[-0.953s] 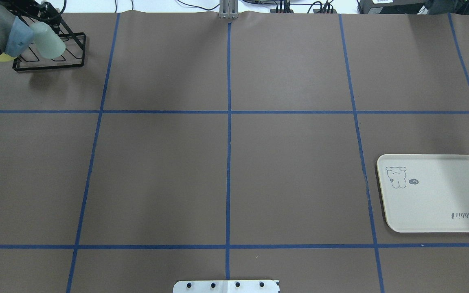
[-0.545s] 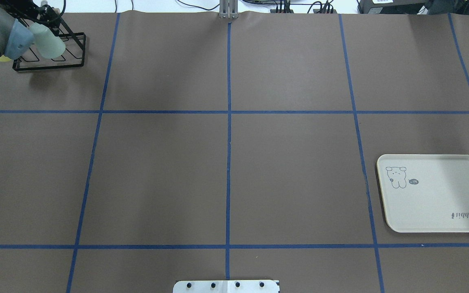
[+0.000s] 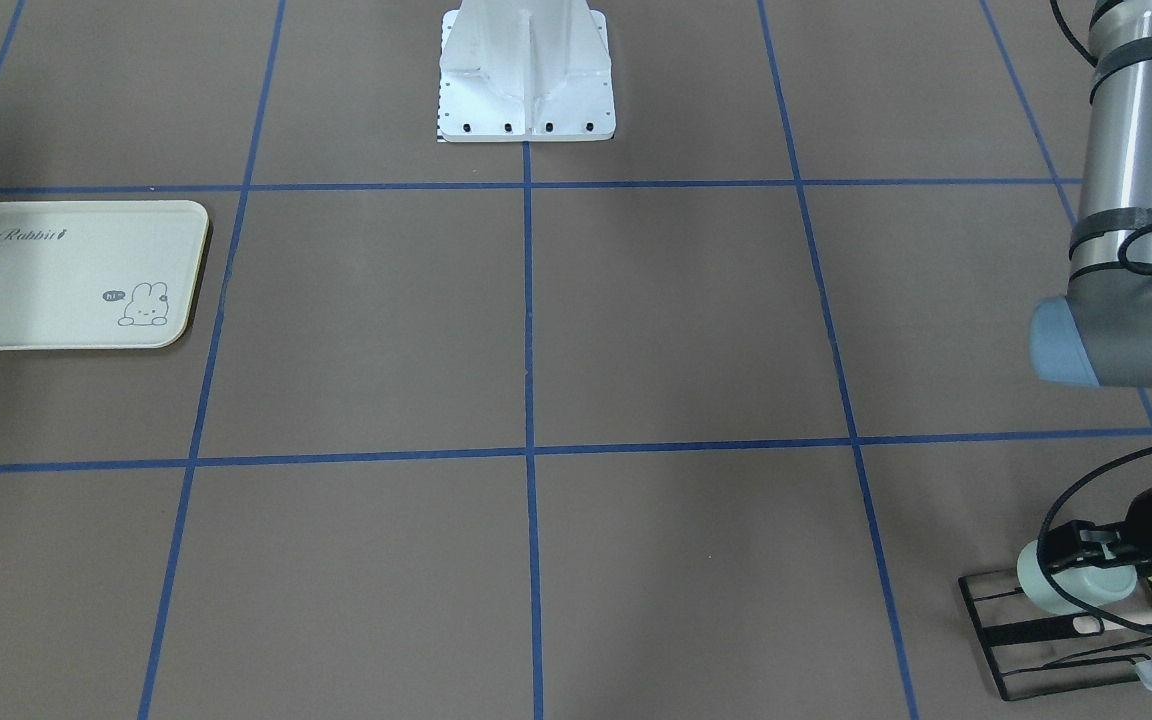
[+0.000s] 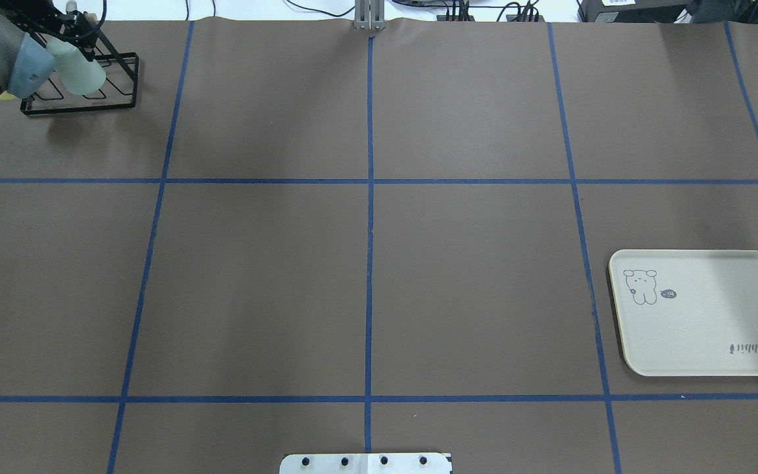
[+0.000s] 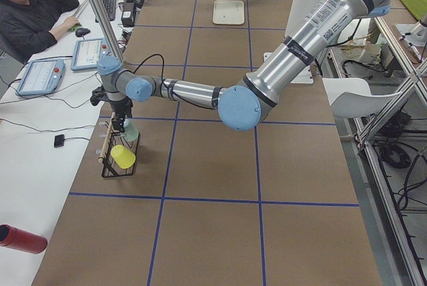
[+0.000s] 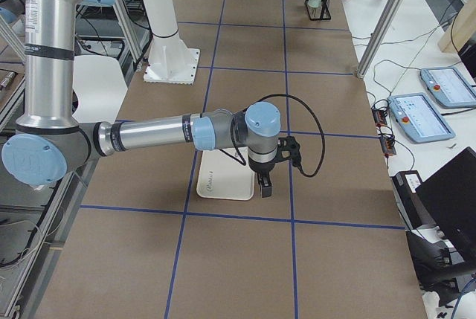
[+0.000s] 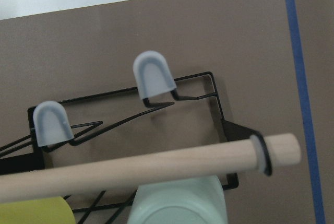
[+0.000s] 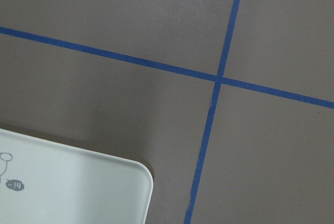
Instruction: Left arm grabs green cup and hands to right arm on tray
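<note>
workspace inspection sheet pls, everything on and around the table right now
surface: brown table with a blue tape grid.
job's things: green cup on its side over the black wire rack, at the left gripper; tray near the right end, nothing on it.
clutter: the rack also holds a yellow cup and a wooden rod.
grippers: left gripper at the green cup, grip unclear; right gripper hangs near the tray's corner, open or shut unclear.
cables: black cable loop beside the right gripper; thin black cable over the left gripper.
surroundings: seated operator, control tablets.
</note>
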